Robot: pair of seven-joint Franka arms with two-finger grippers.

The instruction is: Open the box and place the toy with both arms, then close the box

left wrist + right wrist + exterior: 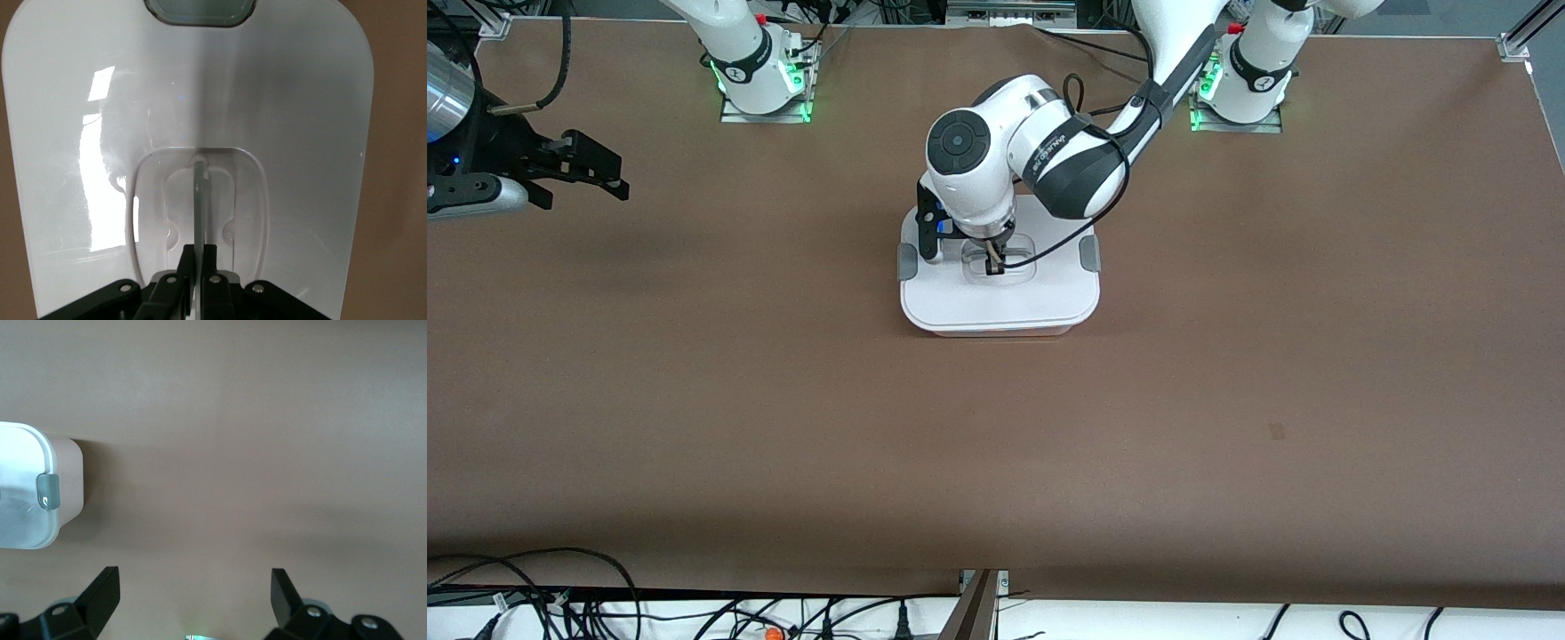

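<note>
Brown table (pixel 1227 400) surrounds the white-lidded pinkish plastic box (pixel 1000 307); left gripper (pixel 994 264) pinches its clear handle (pixel 199 200); right gripper (pixel 578 169) waits, spread wide.

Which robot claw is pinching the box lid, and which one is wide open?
The left gripper is shut on the clear handle of the box's white plastic lid. The right gripper hangs open over bare table.

Left arm (pixel 1103 151) bent down mid-table, left gripper (pixel 993 264) clamped tight. Right gripper (pixel 578 169) hangs spread wide at the right arm's end.
</note>
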